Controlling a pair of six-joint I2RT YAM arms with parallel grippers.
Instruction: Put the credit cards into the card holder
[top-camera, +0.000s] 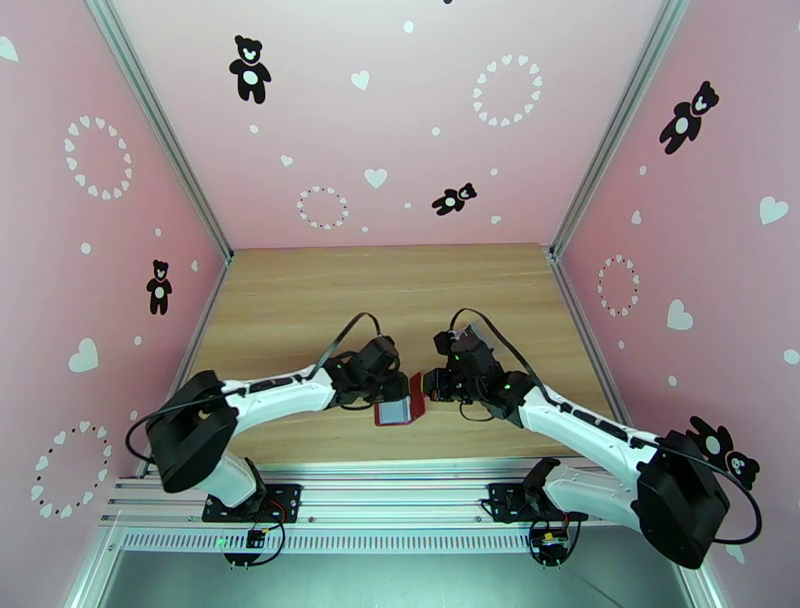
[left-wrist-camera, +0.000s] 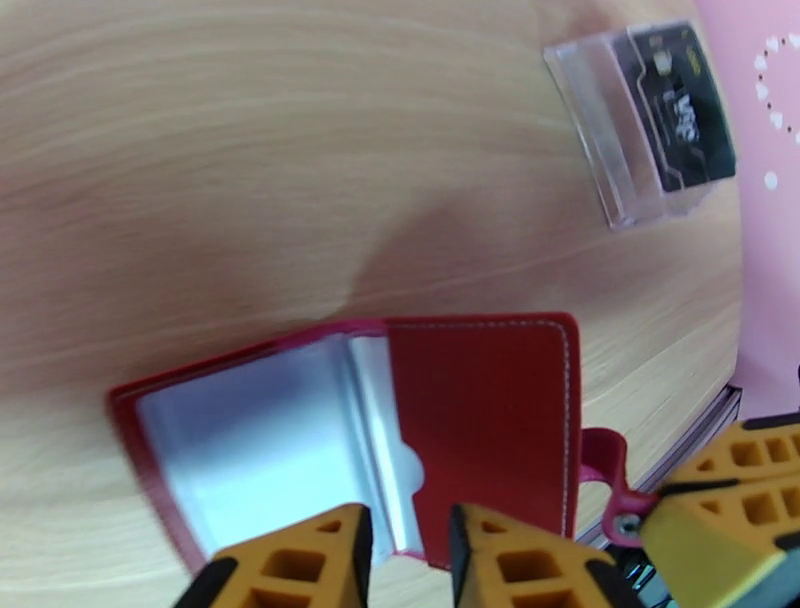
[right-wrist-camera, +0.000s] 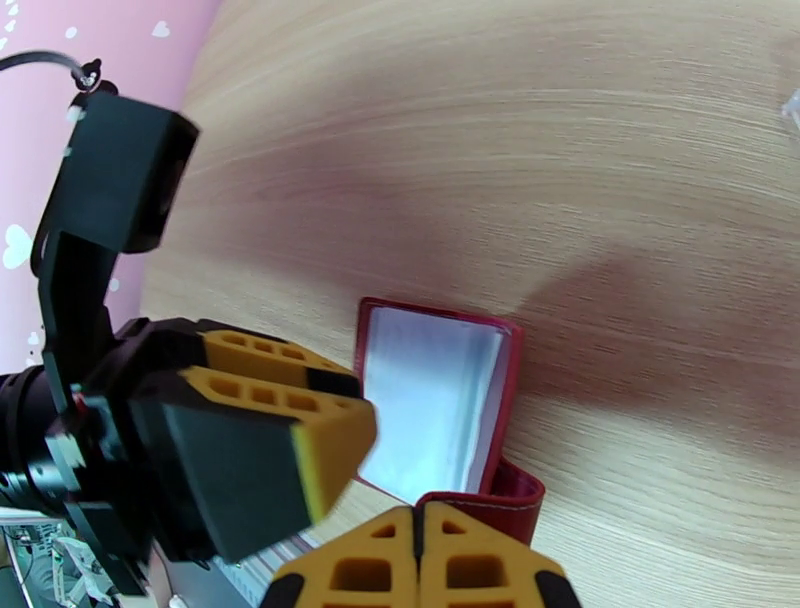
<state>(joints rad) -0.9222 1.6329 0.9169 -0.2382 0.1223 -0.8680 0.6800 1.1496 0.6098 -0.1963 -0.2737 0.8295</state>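
**Open card holder (top-camera: 398, 410) between 2 claws**

The card holder is lying open at the table's (top-camera: 400, 290) 6 o'clock. At its 9 o'clock, left claw (left-wrist-camera: 408, 522) is straddling the pocket edge, jaws slightly apart, released. At 3 o'clock, right claw (right-wrist-camera: 418, 545) is sitting clenched, touching the snap tab (left-wrist-camera: 603, 462).

card holder (left-wrist-camera: 480, 420) blurred, pouch (left-wrist-camera: 645, 120) print unreadable
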